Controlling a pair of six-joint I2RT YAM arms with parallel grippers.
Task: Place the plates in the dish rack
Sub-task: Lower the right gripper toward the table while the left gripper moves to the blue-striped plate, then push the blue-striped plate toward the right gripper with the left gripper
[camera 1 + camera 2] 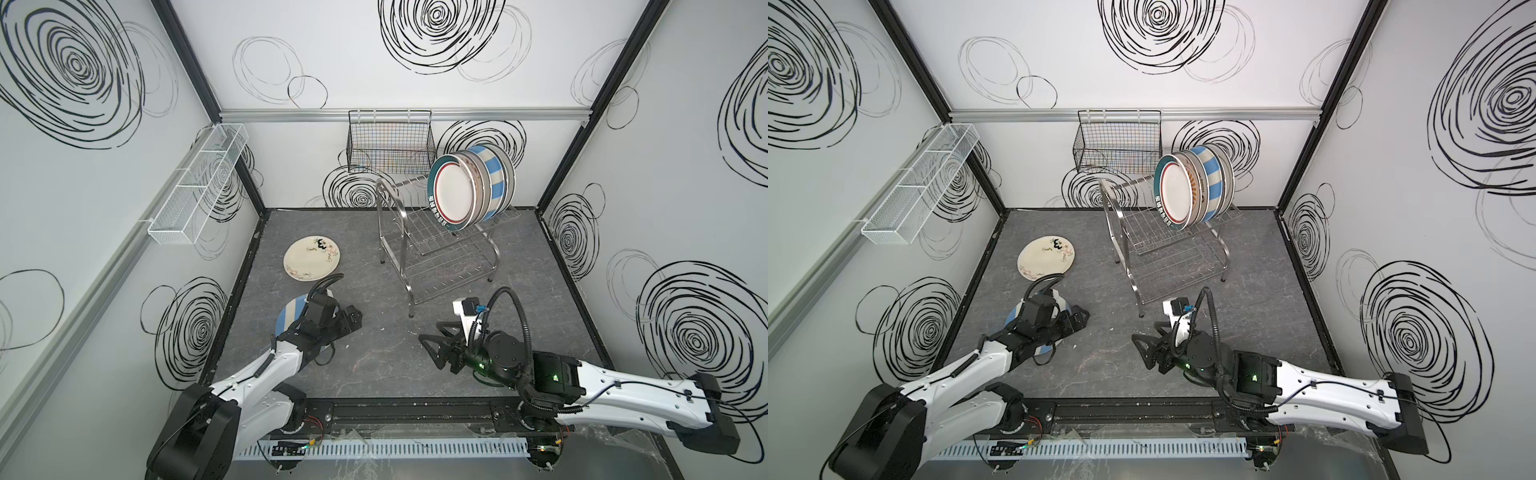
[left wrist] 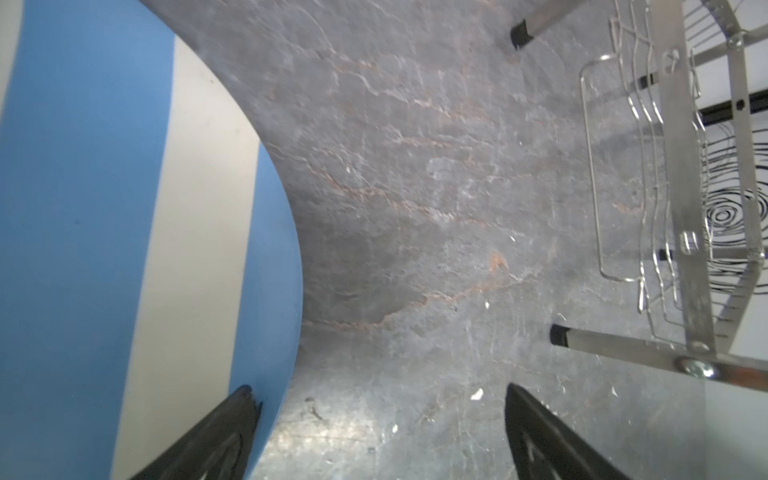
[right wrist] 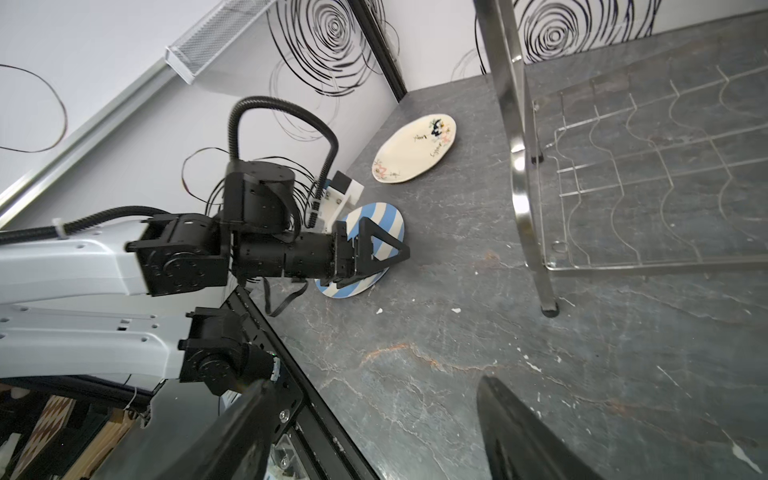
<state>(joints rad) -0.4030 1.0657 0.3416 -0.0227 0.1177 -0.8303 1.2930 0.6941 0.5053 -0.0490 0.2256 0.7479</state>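
Note:
A blue-and-cream striped plate [image 1: 288, 316] [image 2: 124, 208] [image 3: 376, 220] lies on the table at the near left. My left gripper [image 1: 355, 318] [image 1: 1079, 318] [image 2: 380, 395] is open at its right rim, one fingertip [image 2: 245, 401] over the plate's edge and the other over bare table. A cream plate with characters [image 1: 311, 257] [image 1: 1047, 258] [image 3: 415, 153] lies flat behind it. Several plates [image 1: 469, 187] [image 1: 1192, 187] stand in the upper tier of the steel dish rack [image 1: 436, 257] [image 1: 1167, 257]. My right gripper [image 1: 428, 351] [image 1: 1140, 351] [image 3: 374, 380] hovers open and empty in front of the rack.
A black wire basket [image 1: 390, 145] hangs on the back wall behind the rack. A long white mesh tray [image 1: 199, 187] is fixed to the left wall. The rack's feet [image 2: 559, 334] stand close to my left gripper. A black rail [image 1: 415, 411] runs along the table's front edge.

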